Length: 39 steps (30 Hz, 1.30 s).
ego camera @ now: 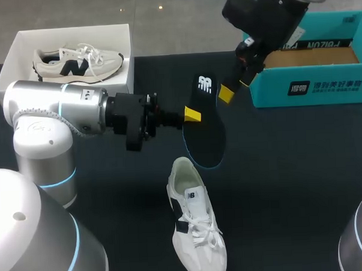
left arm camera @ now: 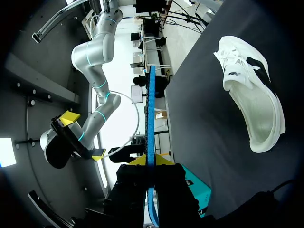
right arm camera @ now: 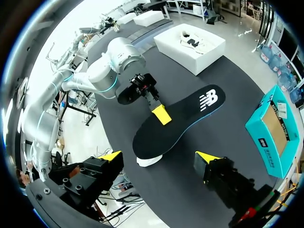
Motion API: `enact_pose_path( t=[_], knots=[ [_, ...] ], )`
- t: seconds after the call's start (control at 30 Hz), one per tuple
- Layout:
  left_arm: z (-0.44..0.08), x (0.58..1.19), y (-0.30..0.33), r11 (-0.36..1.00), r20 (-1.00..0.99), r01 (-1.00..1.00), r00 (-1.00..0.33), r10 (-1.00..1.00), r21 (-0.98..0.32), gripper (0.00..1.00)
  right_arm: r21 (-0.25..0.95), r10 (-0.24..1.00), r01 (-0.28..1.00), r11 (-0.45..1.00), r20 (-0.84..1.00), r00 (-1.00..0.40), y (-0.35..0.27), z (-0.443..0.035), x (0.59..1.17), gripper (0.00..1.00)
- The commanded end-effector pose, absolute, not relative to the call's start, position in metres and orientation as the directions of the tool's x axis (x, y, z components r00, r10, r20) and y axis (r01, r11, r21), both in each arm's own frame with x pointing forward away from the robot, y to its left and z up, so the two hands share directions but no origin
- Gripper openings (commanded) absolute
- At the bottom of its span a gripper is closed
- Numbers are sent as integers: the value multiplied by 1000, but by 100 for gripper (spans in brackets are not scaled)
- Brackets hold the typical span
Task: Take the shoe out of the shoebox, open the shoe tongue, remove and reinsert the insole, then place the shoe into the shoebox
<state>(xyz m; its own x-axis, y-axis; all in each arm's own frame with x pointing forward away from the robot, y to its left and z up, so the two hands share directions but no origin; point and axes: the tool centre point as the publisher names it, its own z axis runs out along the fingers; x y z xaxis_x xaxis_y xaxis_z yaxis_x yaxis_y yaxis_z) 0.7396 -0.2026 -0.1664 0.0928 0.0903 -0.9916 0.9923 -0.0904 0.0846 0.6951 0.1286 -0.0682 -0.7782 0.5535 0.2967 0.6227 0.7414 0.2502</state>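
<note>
Far left of insole (ego camera: 204,125): white box (ego camera: 21,46) with second sneaker (ego camera: 75,62). Pinched along one long edge in left gripper (ego camera: 192,115), off the table. Just below its plain end: white shoe (ego camera: 194,222), sole down on table. Beside its logo end: right gripper (ego camera: 233,88), fingers spread, empty. Right of it: teal shoebox (ego camera: 311,88).

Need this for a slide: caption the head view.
Left gripper holds the black insole over the white shoe; right gripper open beside it.

In the right wrist view the insole (right arm camera: 175,118) hides nearly all of the shoe (right arm camera: 148,162) beneath it.
</note>
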Motion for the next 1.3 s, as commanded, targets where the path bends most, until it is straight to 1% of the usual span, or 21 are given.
enact_pose_path(
  t=[0.03, 0.23, 0.27, 0.33, 0.37, 0.5, 0.57, 0.63, 0.7, 0.73, 0.8, 0.83, 0.93, 1.03, 1.07, 1.1, 1.3],
  knots=[
    [-166, 739, -203, -90, -991, 992, 94, 93, 86, 0, 246, 555, 624, 742, 297, -777, 130, -68, 696, 100],
    [-166, 739, -203, -90, -991, 992, 94, 93, 86, 0, 246, 555, 624, 742, 297, -777, 130, -68, 696, 100],
    [-165, 739, -203, -104, -992, 992, 78, 97, 68, 0, 246, 555, 624, 742, 297, -777, 130, -68, 696, 100],
    [-163, 736, -204, -95, -992, 995, 22, 123, 10, 0, 246, 555, 624, 742, 297, -777, 130, -68, 696, 100],
    [-161, 733, -205, -129, -993, 991, -15, 121, -30, 0, 246, 555, 624, 742, 297, -777, 130, -68, 696, 100],
    [-156, 723, -203, -137, -985, 982, -110, 130, -128, 0, 246, 555, 624, 742, 297, -777, 130, -68, 696, 100],
    [-153, 720, -200, -126, -983, 981, -131, 130, -148, 0, 246, 555, 624, 742, 297, -777, 130, -68, 696, 100],
    [-150, 719, -198, -125, -964, 963, -221, 145, -240, 0, 246, 555, 624, 742, 297, -777, 130, -68, 696, 100],
    [-149, 719, -195, -116, -960, 958, -247, 129, -262, 0, 246, 555, 624, 742, 297, -777, 130, -68, 696, 100],
    [-148, 719, -194, -108, -945, 946, -289, 154, -306, 0, 246, 555, 624, 742, 297, -777, 130, -68, 696, 100],
    [-148, 718, -193, -97, -928, 930, -337, 161, -355, 0, 246, 555, 624, 742, 297, -777, 130, -68, 696, 100],
    [-148, 718, -193, -82, -911, 920, -361, 198, -383, 0, 246, 555, 624, 742, 297, -777, 130, -68, 696, 100],
    [-148, 718, -193, -86, -871, 881, -438, 223, -465, 0, 246, 555, 624, 742, 297, -777, 130, -68, 696, 100],
    [-148, 718, -192, -84, -850, 862, -468, 243, -499, 0, 246, 555, 624, 742, 297, -777, 130, -68, 696, 100],
    [-148, 718, -193, -107, -842, 850, -479, 248, -515, 0, 246, 555, 624, 742, 297, -777, 130, -68, 696, 100],
    [-146, 716, -191, -132, -868, 867, -447, 219, -480, 0, 246, 555, 624, 742, 297, -777, 130, -68, 696, 100],
    [-146, 716, -191, -132, -868, 867, -447, 219, -480, 0, 246, 555, 624, 742, 297, -777, 130, -68, 696, 100]
  ],
)
